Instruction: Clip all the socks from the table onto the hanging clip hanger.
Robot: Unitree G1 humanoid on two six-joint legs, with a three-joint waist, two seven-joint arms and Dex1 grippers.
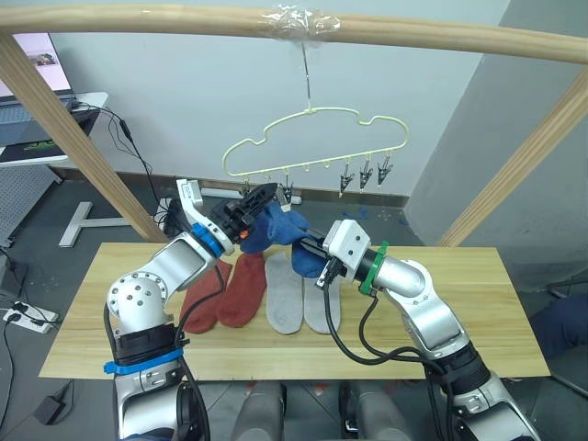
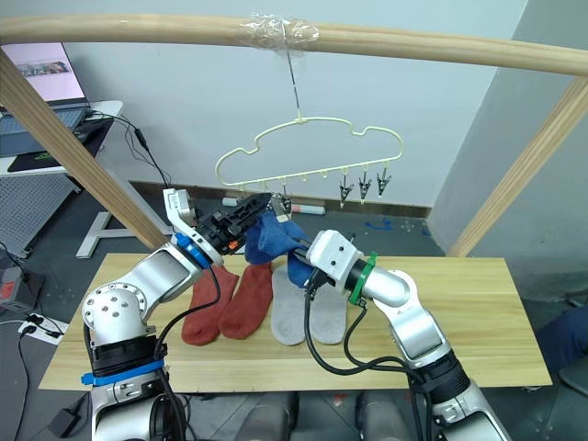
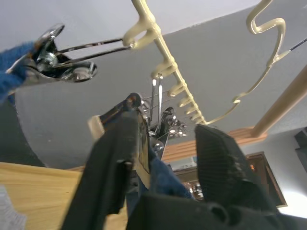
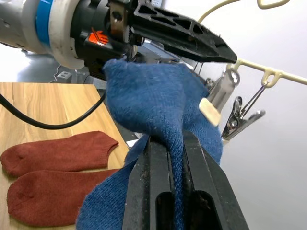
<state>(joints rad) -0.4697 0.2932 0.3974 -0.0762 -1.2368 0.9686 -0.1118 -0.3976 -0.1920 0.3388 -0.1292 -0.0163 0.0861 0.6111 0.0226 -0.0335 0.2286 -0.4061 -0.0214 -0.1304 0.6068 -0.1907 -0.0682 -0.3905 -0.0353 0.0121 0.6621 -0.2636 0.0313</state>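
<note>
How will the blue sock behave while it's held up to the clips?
Probably floppy: the blue sock folds and droops over the right gripper. Likely light, since that pinch carries it. Its knit looks grippy, not slippery.

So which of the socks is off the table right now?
A blue sock, pinched in the right claw and lifted up to the clip hanger. The red pair and grey pair lie flat on the table.

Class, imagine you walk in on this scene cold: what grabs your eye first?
Both grippers meet just below the clip hanger, above the table: the right gripper pinches a blue sock while the left gripper works a clip. On the table lie two rust-red socks and two grey socks.
</note>
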